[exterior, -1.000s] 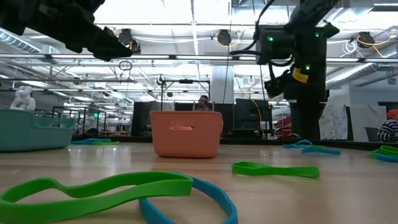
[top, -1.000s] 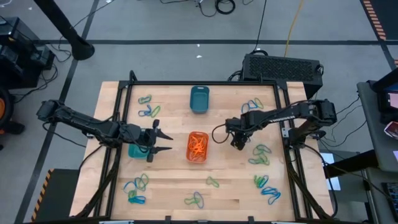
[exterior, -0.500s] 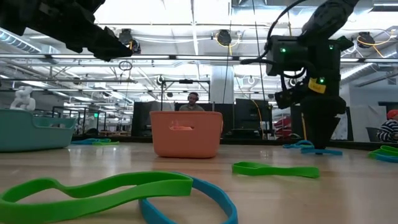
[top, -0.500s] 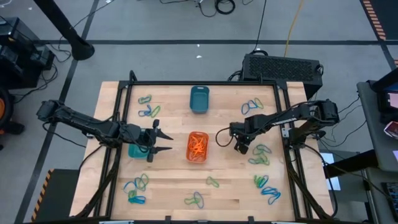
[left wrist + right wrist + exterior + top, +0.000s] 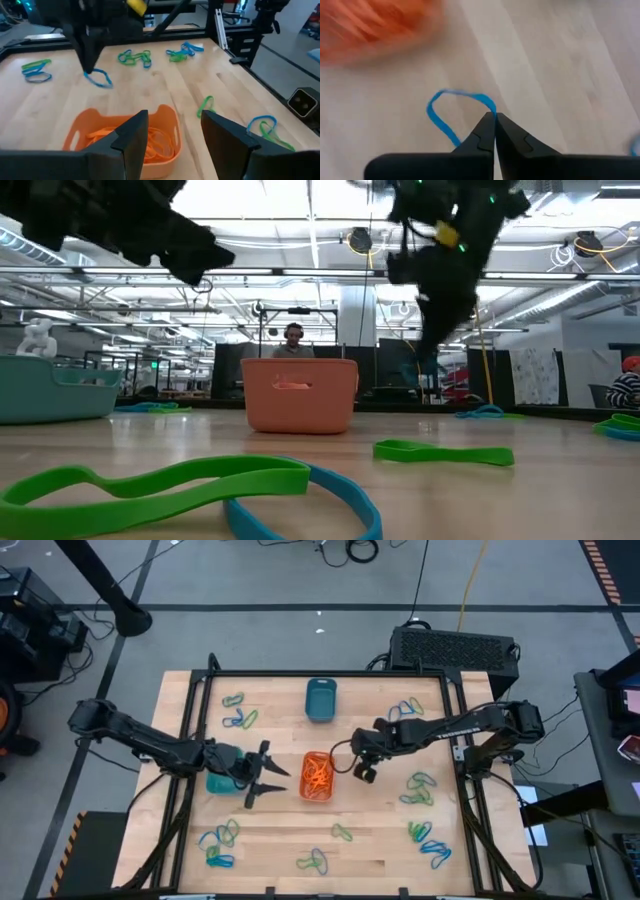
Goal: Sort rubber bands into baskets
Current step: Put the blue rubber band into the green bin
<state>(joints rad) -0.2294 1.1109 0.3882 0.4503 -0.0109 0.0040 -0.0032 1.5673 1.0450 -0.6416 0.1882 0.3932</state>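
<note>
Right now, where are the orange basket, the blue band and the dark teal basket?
orange basket (image 5: pixel 318 777), high view, its rim.
blue band (image 5: pixel 440 112), right wrist view, its loop.
dark teal basket (image 5: pixel 321 700), high view, its floor.

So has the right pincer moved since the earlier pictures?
Yes. In the high view the right pincer, shut on a blue rubber band, has swung away from the table's right edge and now sits just right of the orange basket.

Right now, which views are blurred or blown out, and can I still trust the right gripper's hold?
Right wrist view: the orange basket is smeared, but the right gripper shows sharply, shut on a blue rubber band. Low view: the ceiling lights glare white and the arms read as dark shapes. High view: evenly lit and sharp.
</note>
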